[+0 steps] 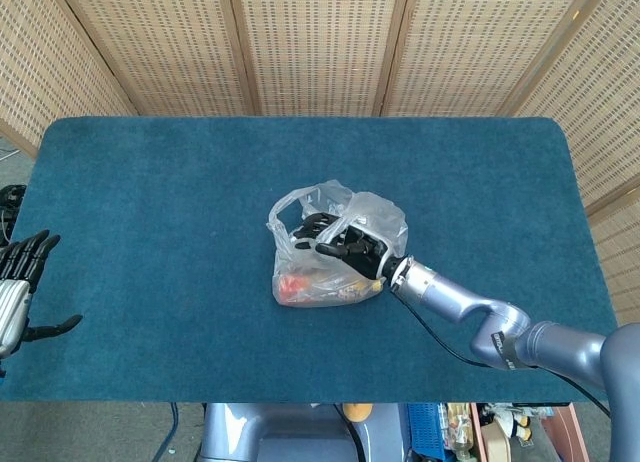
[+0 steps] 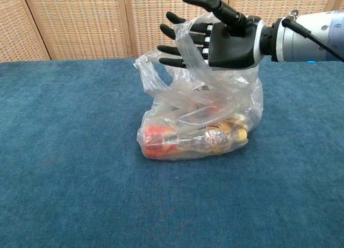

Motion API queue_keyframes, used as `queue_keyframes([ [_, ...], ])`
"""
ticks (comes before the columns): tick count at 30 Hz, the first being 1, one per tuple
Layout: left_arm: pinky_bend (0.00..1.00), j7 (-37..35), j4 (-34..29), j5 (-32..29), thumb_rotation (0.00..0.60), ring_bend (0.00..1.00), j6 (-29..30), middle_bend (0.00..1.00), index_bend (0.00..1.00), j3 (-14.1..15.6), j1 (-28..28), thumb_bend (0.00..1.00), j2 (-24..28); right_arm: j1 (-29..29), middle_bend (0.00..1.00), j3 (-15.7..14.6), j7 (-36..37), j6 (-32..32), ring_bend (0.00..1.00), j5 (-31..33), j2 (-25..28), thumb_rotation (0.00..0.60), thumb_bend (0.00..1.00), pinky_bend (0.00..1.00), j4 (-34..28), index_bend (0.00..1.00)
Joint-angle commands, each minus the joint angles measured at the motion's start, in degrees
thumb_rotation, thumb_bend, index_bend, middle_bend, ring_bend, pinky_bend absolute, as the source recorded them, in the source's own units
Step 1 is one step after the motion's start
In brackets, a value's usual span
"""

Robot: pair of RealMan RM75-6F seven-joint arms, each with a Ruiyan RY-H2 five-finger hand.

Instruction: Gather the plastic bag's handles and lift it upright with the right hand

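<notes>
A clear plastic bag with red and yellow packets inside stands near the middle of the blue table. My right hand is at the bag's top with its fingers spread, reaching left. One handle loop drapes over the fingers; another loose handle sticks out to the left below the fingertips. The hand does not clasp the plastic. My left hand hovers open at the table's left edge, far from the bag.
Woven screen panels stand behind the table. The table's far edge runs just behind the bag in the chest view. Crates and clutter lie on the floor below the near edge.
</notes>
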Motion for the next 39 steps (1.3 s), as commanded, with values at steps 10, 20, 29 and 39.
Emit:
queue_keyframes([
  [10, 0.0, -0.47, 0.24, -1.32, 0.6, 0.0, -0.61, 0.0, 0.0, -0.41, -0.4, 0.11, 0.09, -1.3, 0.54, 0.81, 3.14, 3.71, 0.43, -3.43, 0.13, 0.6, 0.0, 0.45, 0.68, 0.47],
  [20, 0.0, 0.35, 0.15, -1.46, 0.6, 0.0, -0.72, 0.0, 0.0, -0.29, -0.54, 0.11, -0.22, 0.47, 0.68, -3.52, 5.17, 3.32, 0.56, -9.06, 5.81, 0.6, 0.11, 0.63, -1.65, 0.58],
  [29, 0.0, 1.14, 1.29, -0.92, 0.6, 0.0, -1.91, 0.0, 0.0, -2.17, -3.13, 0.12, -1.23, 1.18, 0.7, -5.28, 3.33, 2.03, 0.56, -8.8, 8.34, 0.6, 0.18, 0.66, -3.5, 0.59],
  [39, 0.0, -7.96, 18.12, 10.42, 0.6, 0.0, -9.0, 0.0, 0.0, -5.56, -15.87, 0.2, -7.27, 1.2, 0.69, -5.54, 1.97, 2.75, 0.55, -7.83, 10.64, 0.6, 0.2, 0.66, -5.32, 0.58],
])
